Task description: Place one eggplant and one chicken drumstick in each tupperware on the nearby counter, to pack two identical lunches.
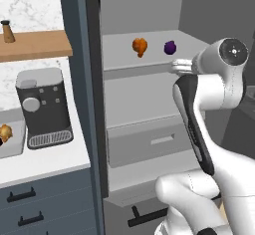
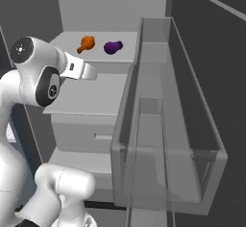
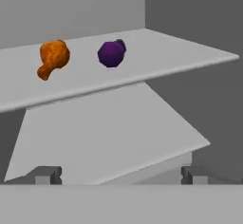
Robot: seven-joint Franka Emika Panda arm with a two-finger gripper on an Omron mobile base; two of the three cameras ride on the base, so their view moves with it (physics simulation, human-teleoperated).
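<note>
On the upper fridge shelf [image 3: 199, 52] a chicken drumstick [image 3: 53, 57] and a violet eggplant [image 3: 111, 53] lie side by side, near but apart. Both sit ahead of and slightly below the gripper [image 3: 121, 173], well clear of it; its jaws stand wide and hold nothing. Beyond the fridge, a second drumstick [image 1: 5, 132] rests in a tupperware [image 1: 15, 147] on the counter [image 1: 50, 162] beside a coffee machine [image 1: 42, 107].

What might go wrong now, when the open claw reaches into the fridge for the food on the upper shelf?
1. The drumstick and eggplant lie close together; the open claw may nudge one while taking the other.
2. The claw sits slightly above the upper shelf's level; dipping carelessly, it may hit the shelf's front edge.
3. The rounded eggplant may roll if bumped.
</note>
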